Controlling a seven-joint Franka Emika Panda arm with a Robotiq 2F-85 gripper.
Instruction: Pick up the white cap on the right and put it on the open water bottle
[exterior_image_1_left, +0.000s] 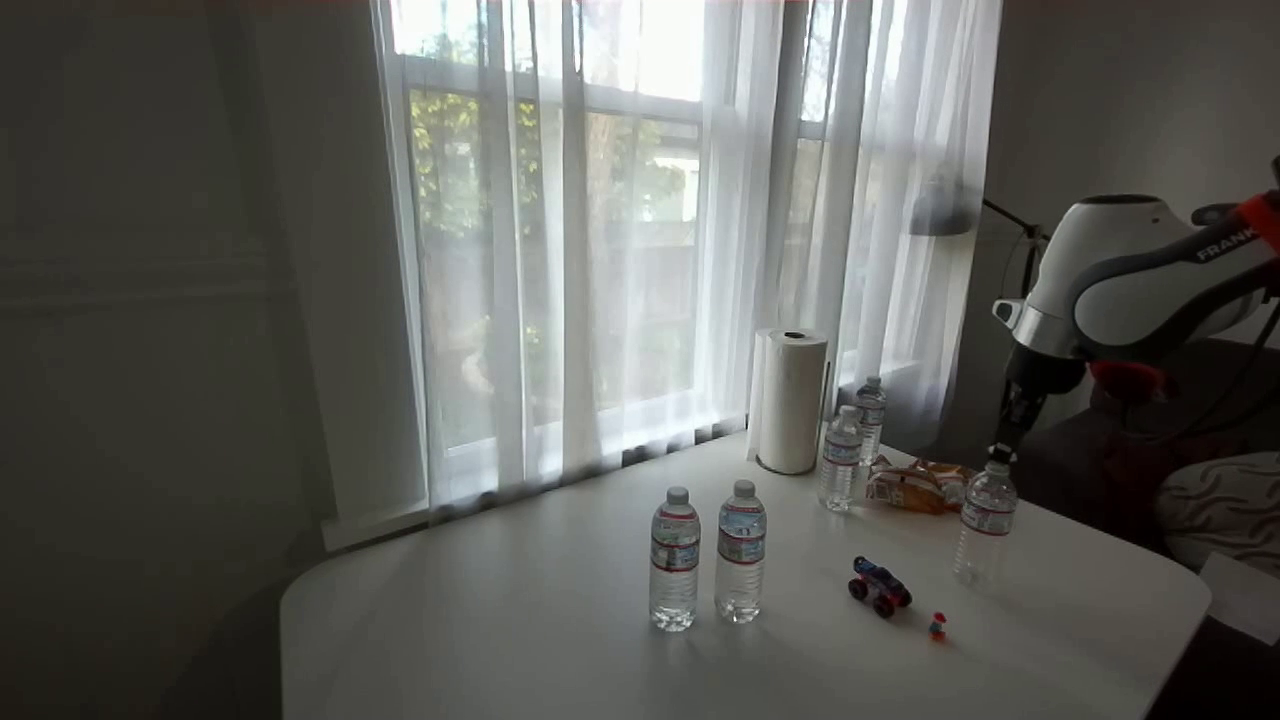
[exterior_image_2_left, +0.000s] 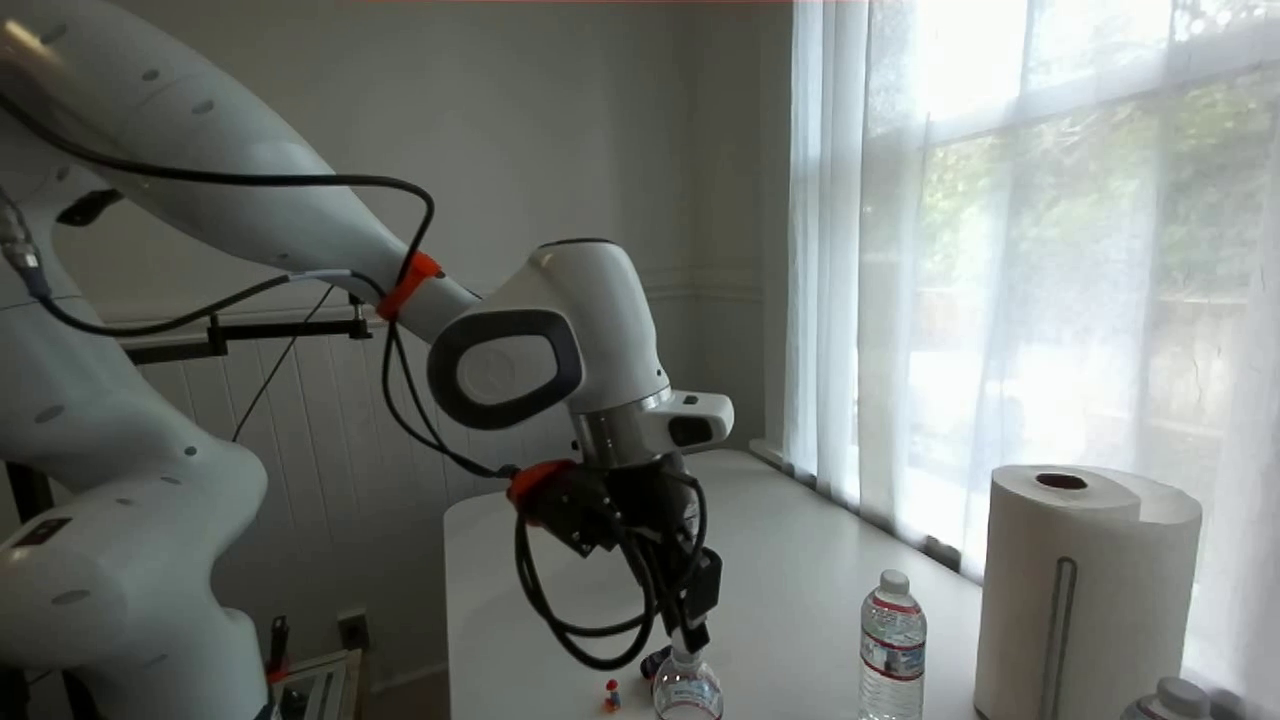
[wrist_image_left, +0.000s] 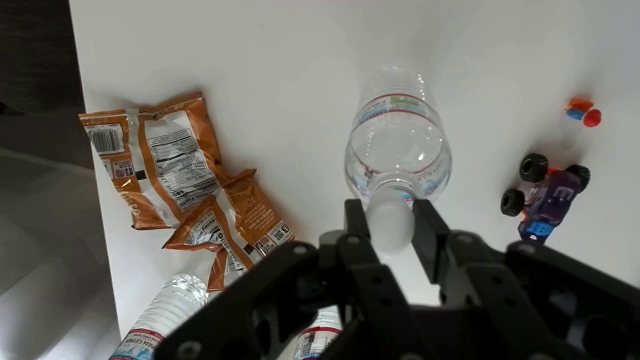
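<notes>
A clear water bottle (exterior_image_1_left: 985, 540) with a printed label stands upright on the white table. It also shows in an exterior view (exterior_image_2_left: 687, 692) and in the wrist view (wrist_image_left: 400, 137). The white cap (wrist_image_left: 390, 227) is at the mouth of this bottle, between my finger pads, which touch it on both sides. My gripper (wrist_image_left: 390, 212) points down over the bottle and is shut on the cap. The gripper also shows in both exterior views, at the bottle's top (exterior_image_1_left: 1001, 452) (exterior_image_2_left: 692, 632). I cannot tell whether the cap is seated on the neck.
Two capped bottles (exterior_image_1_left: 675, 560) (exterior_image_1_left: 740, 555) stand mid-table. Two more (exterior_image_1_left: 842, 460) (exterior_image_1_left: 870, 425) stand by a paper towel roll (exterior_image_1_left: 790, 400). Orange snack bags (wrist_image_left: 175, 165) lie beside the bottle near the table edge. A toy truck (wrist_image_left: 550, 200) and small figure (wrist_image_left: 582, 112) are opposite.
</notes>
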